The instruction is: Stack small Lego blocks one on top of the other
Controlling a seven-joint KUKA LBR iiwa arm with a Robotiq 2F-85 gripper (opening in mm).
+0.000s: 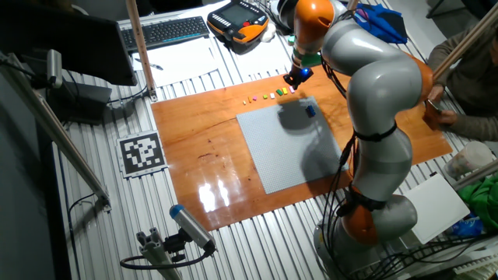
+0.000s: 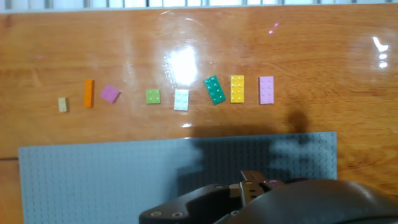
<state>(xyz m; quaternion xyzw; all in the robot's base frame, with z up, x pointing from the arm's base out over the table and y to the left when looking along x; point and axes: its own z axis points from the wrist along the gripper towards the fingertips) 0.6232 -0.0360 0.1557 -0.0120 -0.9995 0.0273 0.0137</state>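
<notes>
The gripper [image 1: 296, 78] is seen above a row of small Lego blocks [image 2: 237, 89]; its finger spacing cannot be told, and nothing appears held.

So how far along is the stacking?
Done: little. One blue block sits on the grey baseplate, too small to tell if it is stacked. In hand: the end effector hovers near the loose bricks, its grip unclear. Left: eight lie singly on the wood, from the beige brick to the pink brick.
</notes>
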